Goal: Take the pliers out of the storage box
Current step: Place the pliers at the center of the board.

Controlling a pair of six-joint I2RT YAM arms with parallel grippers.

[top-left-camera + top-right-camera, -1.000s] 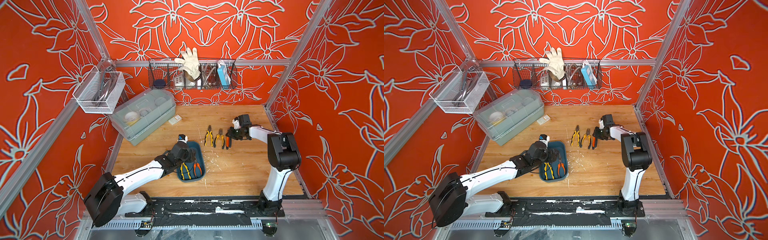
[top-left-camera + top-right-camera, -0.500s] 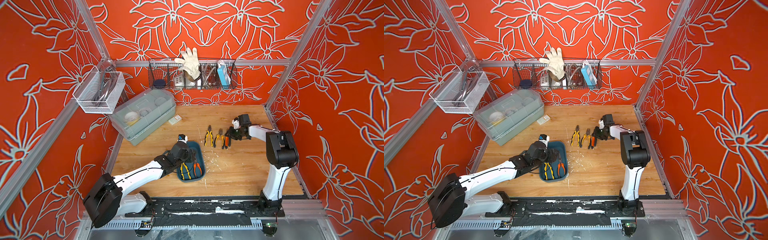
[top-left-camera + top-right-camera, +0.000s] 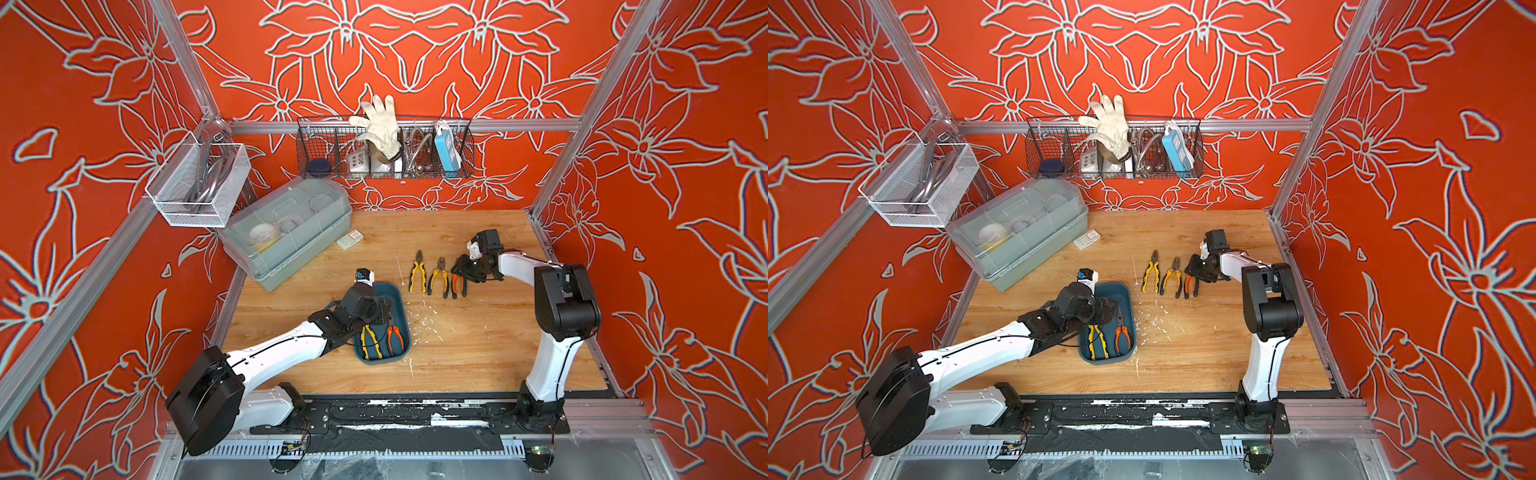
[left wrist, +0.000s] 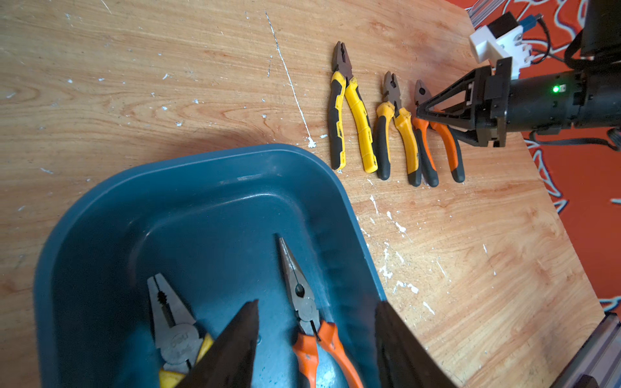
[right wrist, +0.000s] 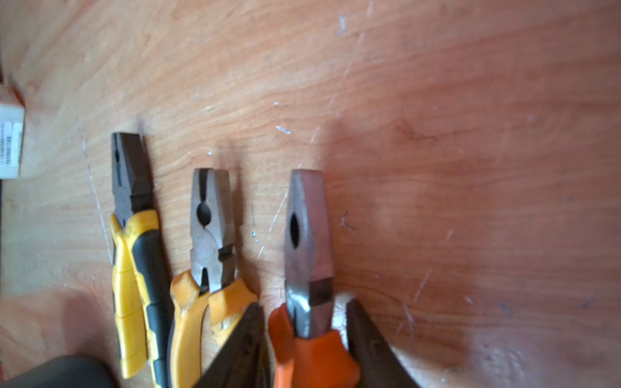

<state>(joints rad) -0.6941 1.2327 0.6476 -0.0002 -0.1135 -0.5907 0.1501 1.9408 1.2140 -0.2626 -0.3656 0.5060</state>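
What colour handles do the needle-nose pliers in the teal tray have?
Orange; the grey-jawed needle-nose pliers show best in the left wrist view.

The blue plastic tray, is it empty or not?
Not empty. The dark teal plastic tray holds yellow-handled grey-jawed pliers and orange-handled long-nosed pliers.

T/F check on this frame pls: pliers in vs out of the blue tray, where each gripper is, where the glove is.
1. Three pliers lie in a row on the table, outside the storage box. True.
2. The storage box is empty. False: the yellow-handled pliers and the long-nose pliers lie in it.
3. The right gripper has its open jaws either side of the orange-handled pliers at the row's end. True.
4. The left gripper hangs over the lidded bin. False: it is over the storage box, jaws open.
5. The glove lies on the table. False: it sticks out of the wire basket on the back wall.
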